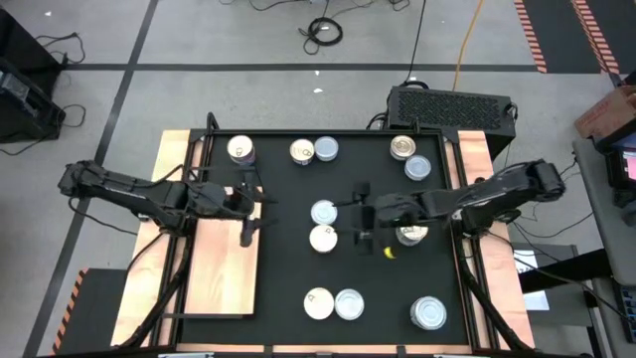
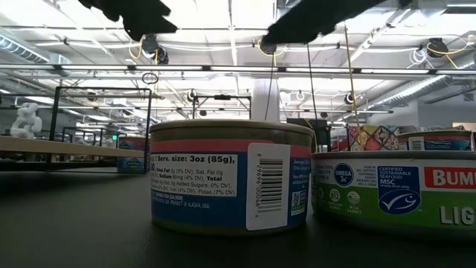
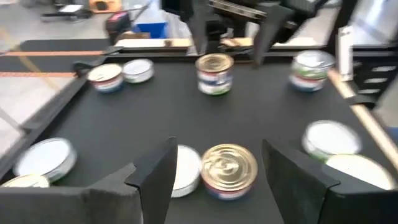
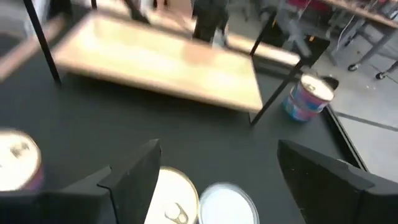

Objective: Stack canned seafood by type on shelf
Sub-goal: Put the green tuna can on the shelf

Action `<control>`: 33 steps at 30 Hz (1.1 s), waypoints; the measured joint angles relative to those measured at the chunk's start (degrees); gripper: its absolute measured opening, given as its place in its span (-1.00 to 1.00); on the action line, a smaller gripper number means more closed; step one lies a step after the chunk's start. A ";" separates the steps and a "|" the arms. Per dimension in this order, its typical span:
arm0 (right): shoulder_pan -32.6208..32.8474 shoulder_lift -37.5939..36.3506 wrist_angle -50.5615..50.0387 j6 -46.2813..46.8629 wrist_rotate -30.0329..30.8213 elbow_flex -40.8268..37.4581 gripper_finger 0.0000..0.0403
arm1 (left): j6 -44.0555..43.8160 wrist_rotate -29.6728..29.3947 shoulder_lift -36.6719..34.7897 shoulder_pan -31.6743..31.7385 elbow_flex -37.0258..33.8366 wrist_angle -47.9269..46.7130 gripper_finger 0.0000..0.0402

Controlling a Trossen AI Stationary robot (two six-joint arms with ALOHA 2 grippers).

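Note:
The canned seafood is scattered over the black mat point(image 1: 298, 268). Two tins, one silver-topped point(image 1: 323, 212) and one cream-topped point(image 1: 323, 238), stand side by side at the mat's middle. Another tin point(image 1: 412, 234) stands under my right arm. The light wooden shelf point(image 1: 224, 264) lies at the mat's left with no tin on it. My left gripper point(image 1: 248, 211) hovers open over the shelf's far right corner, pointing at the middle pair point(image 3: 229, 169). My right gripper point(image 1: 361, 214) hovers open just right of that pair point(image 4: 227, 202), facing the shelf point(image 4: 161, 65).
More tins stand along the mat's far side point(image 1: 241, 150) point(image 1: 302, 151) point(image 1: 401, 147) and near its front edge point(image 1: 318, 303) point(image 1: 428, 313). A small yellow part is on my right gripper. Thin black frame rods point(image 4: 273, 93) rise at the shelf's corners. Two tins point(image 2: 223, 175) fill the low view.

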 joint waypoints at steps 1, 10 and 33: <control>-0.39 1.62 -1.66 -0.66 -0.05 1.23 0.58 | -0.02 -1.42 0.78 -0.16 0.00 0.21 0.16; -9.16 9.24 -11.27 6.74 -10.54 6.03 0.56 | -0.58 -3.10 9.03 -1.12 0.00 1.67 0.16; -19.03 9.13 -6.01 5.98 -13.52 -6.33 0.56 | 1.51 -3.33 29.08 8.19 0.00 10.05 0.16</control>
